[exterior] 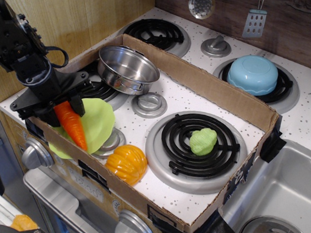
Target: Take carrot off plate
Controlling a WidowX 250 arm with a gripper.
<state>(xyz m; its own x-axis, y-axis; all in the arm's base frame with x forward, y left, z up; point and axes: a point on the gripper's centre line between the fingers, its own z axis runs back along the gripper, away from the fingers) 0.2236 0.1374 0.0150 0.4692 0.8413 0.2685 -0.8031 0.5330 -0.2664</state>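
On round plate (100, 123), tapered glossy carrot (72, 124)

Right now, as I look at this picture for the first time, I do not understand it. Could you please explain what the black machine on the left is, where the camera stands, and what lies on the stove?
The black machine is a robot arm. Its tool grips the stem end of an orange toy carrot, which lies over a lime green plate.

There is one view, from a camera above and in front of a toy stove. A cardboard frame surrounds part of it.

Inside the frame are a steel pot, an orange pumpkin and a green lettuce toy on a burner. Outside it, a light blue bowl sits upside down on another burner. A sink is at the right.
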